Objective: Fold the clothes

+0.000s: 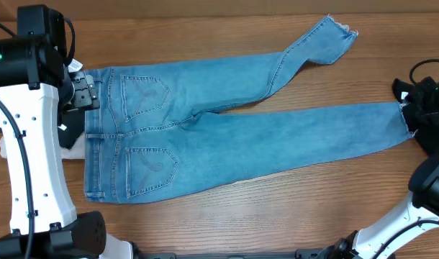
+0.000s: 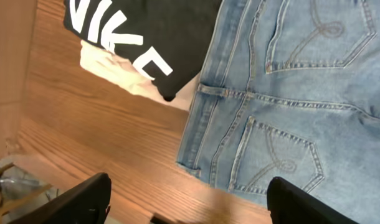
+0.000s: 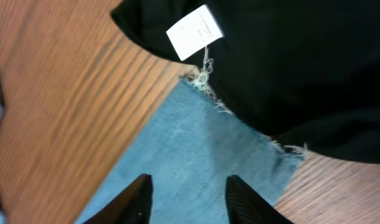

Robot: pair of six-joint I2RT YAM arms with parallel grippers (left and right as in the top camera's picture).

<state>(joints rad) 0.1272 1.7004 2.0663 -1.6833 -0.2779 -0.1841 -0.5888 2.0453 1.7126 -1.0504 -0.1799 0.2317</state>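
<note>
Your jeans [image 1: 227, 137] lie flat on the wooden table [image 1: 205, 216], back pockets up. Your left gripper [image 2: 190, 205] has its fingers spread wide, with the waistband just ahead. Ahead-left of it, a black NIKE top [image 2: 146, 31] lies over a beige garment [image 2: 115, 71]. Your right gripper [image 3: 190, 202], also spread, hovers above a frayed leg hem. A black garment [image 3: 302, 74] with a white tag [image 3: 194, 31] lies against that hem.

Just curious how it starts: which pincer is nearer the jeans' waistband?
Left. The left pincer hovers open beside the waistband; the right pincer is at the far end, over a frayed leg hem.
</note>
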